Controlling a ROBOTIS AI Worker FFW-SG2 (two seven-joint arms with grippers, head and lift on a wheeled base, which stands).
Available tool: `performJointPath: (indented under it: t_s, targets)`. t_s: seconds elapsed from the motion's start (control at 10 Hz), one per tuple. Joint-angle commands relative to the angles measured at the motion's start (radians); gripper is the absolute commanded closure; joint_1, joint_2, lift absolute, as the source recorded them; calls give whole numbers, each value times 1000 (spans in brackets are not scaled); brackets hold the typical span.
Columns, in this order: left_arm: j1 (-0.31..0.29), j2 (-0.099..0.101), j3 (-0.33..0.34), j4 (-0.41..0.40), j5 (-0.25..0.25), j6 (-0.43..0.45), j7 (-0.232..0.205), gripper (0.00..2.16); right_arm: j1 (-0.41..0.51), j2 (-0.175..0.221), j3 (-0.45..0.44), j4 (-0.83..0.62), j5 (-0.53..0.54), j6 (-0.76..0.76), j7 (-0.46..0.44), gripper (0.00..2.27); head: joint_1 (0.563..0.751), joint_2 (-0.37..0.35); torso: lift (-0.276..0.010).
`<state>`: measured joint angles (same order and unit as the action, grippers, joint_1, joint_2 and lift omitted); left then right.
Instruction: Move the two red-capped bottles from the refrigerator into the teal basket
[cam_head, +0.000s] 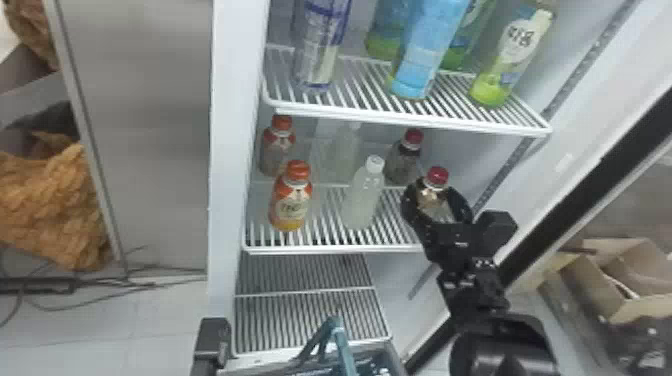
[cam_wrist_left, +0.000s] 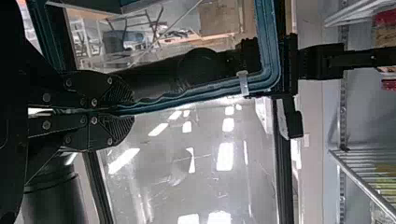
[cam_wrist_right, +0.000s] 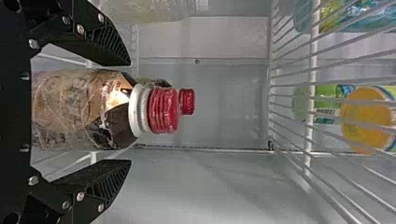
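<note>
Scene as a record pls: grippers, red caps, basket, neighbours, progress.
right gripper: open, fingers either side of front red-capped bottle, gaps showing
left gripper: shut on basket handle
rear red-capped bottle: middle shelf, behind the front one
teal basket: below that shelf's level
neighbours: two orange-capped bottles, left on same shelf
moved: 0 of 2

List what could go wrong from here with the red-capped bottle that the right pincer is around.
The right pincer stands open around the front red-capped bottle; closing off-centre might tip it.

The rear red-capped bottle stands behind it and the white-capped bottle to its left, so a sideways or forward nudge could knock either.

The left pincer grips the teal basket by its handle, so the basket may swing when loaded.
</note>
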<state>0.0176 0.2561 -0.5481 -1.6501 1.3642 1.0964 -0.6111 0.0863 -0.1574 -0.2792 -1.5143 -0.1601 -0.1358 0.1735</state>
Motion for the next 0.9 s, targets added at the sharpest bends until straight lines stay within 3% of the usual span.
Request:
performJointPath:
  t_s: [0.0, 0.1, 0.2, 0.4, 0.8]
  targets:
    - [-1, 0, 2, 0, 2, 3, 1, 1105, -8, -7, 0, -4, -9, 55, 12, 456, 695, -350, -228]
    - [-1, 0, 0, 0, 0, 3, -1, 1105, -8, -8, 0, -6, -21, 62, 18, 662, 695, -350, -228]
    - [-1, -1, 2, 2, 0, 3, 1, 1105, -3, -8, 0, -18, -35, 72, 20, 691, 695, -350, -228]
    - [-1, 0, 0, 0, 0, 3, -1, 1105, 14, -8, 0, -68, -41, 74, 24, 691, 695, -350, -228]
    - [2, -1, 6, 0, 2, 3, -1, 1105, 115, -8, -10, -244, -167, 143, 27, 688, 695, -350, -228]
